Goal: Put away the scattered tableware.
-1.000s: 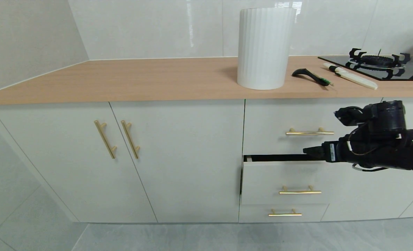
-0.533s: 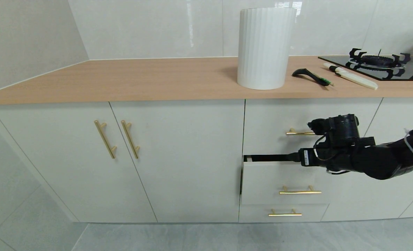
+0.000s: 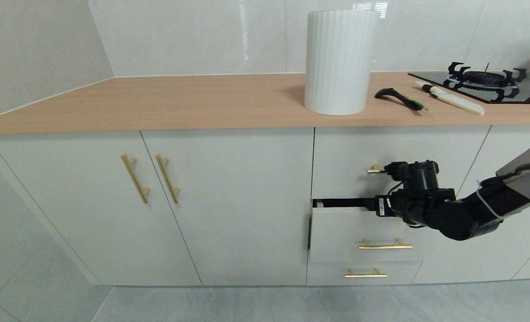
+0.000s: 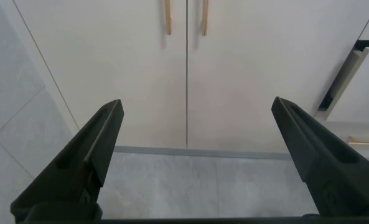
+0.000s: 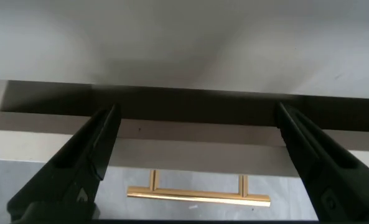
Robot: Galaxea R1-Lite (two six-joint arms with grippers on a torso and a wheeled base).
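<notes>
Two items, scoop (image 3: 398, 96) + knife (image 3: 450, 102), on counter (image 3: 180, 103), well above R gripper (image 5: 196, 117), spread open at drawer (image 3: 359, 228).

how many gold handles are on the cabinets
5. Left door handle, right door handle, top drawer handle partly behind the right gripper, middle drawer handle, bottom drawer handle.

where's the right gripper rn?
Head view, right side: the right gripper sits at the top edge of the slightly open middle drawer, just below the top drawer's gold handle, jaws open.
</notes>
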